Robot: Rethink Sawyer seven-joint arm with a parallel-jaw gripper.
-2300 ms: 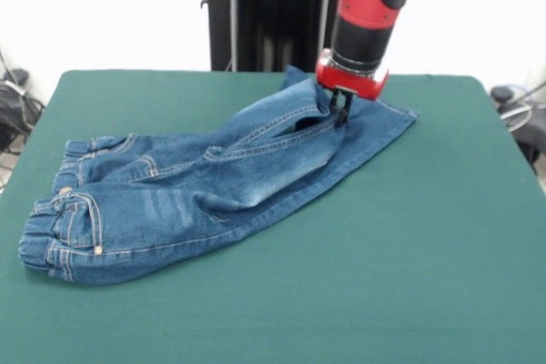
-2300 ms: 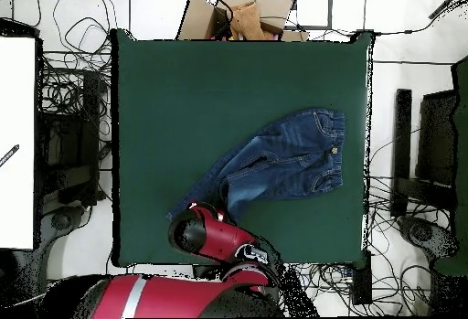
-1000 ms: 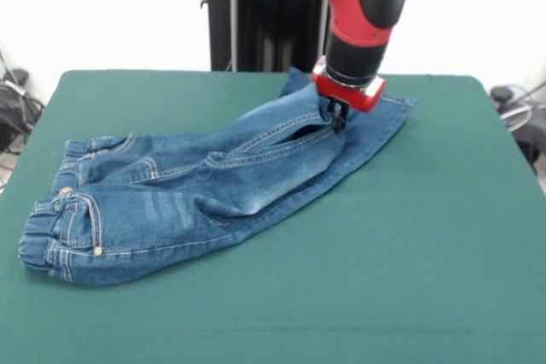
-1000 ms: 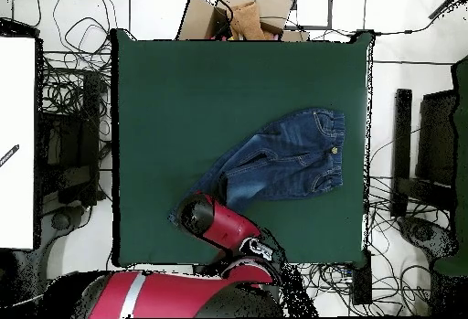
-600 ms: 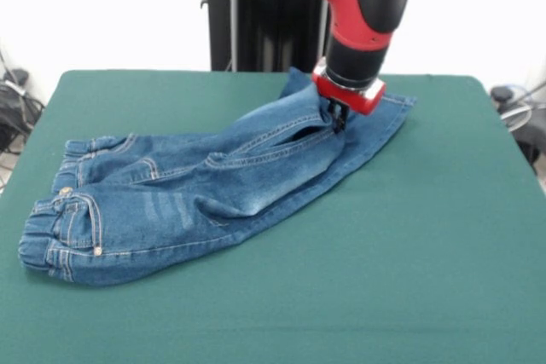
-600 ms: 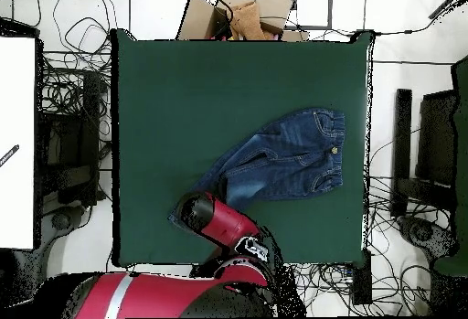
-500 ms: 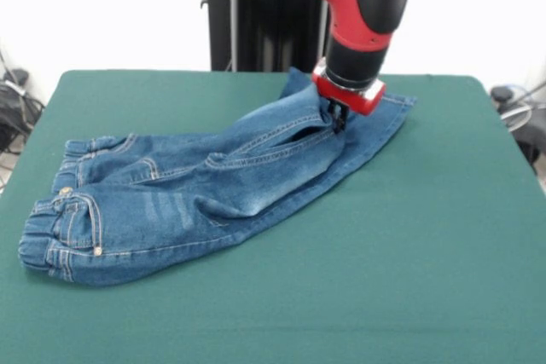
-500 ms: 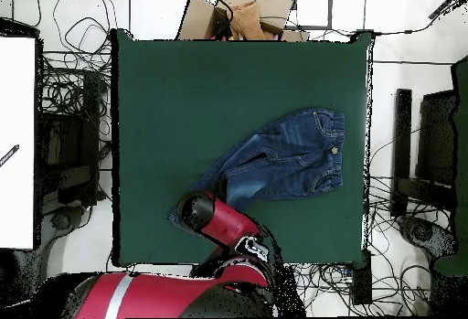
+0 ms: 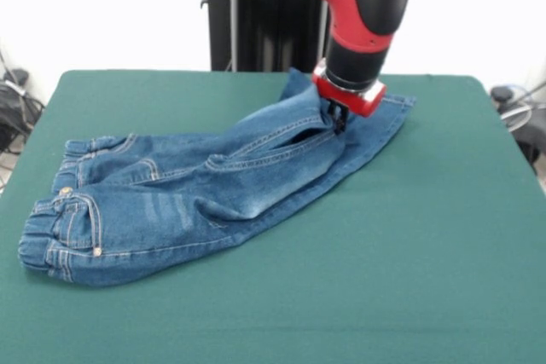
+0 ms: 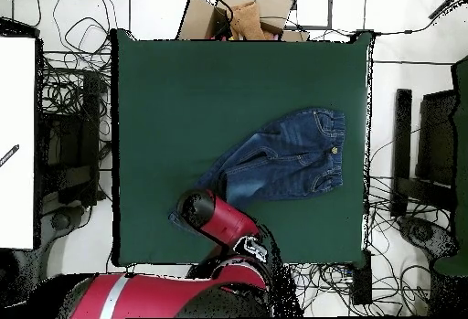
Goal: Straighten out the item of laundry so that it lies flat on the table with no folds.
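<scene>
The small blue denim jeans [image 9: 213, 185] lie on the dark green table [image 9: 426, 236], waistband at the front view's left, legs running to the far right. One leg lies folded over the other, and the cloth is rumpled. My gripper [image 9: 335, 117] is down at the leg ends and shut on the upper leg's hem. In the overhead view the jeans [image 10: 283, 160] lie right of the table's [image 10: 201, 96] centre. There the red arm [image 10: 215, 219] covers the gripper and the leg ends.
The black pedestal [image 9: 256, 14] stands behind the table's far edge. In the overhead view a cardboard box [image 10: 233, 14] sits past the top edge, tangled cables [image 10: 69, 96] lie left and right, and a white board [image 10: 16, 142] is at far left.
Since 2.3 s ago the gripper has shifted slightly toward the front camera with the leg hem held, drawing the leg ends in. Over the last half second nothing visibly moves.
</scene>
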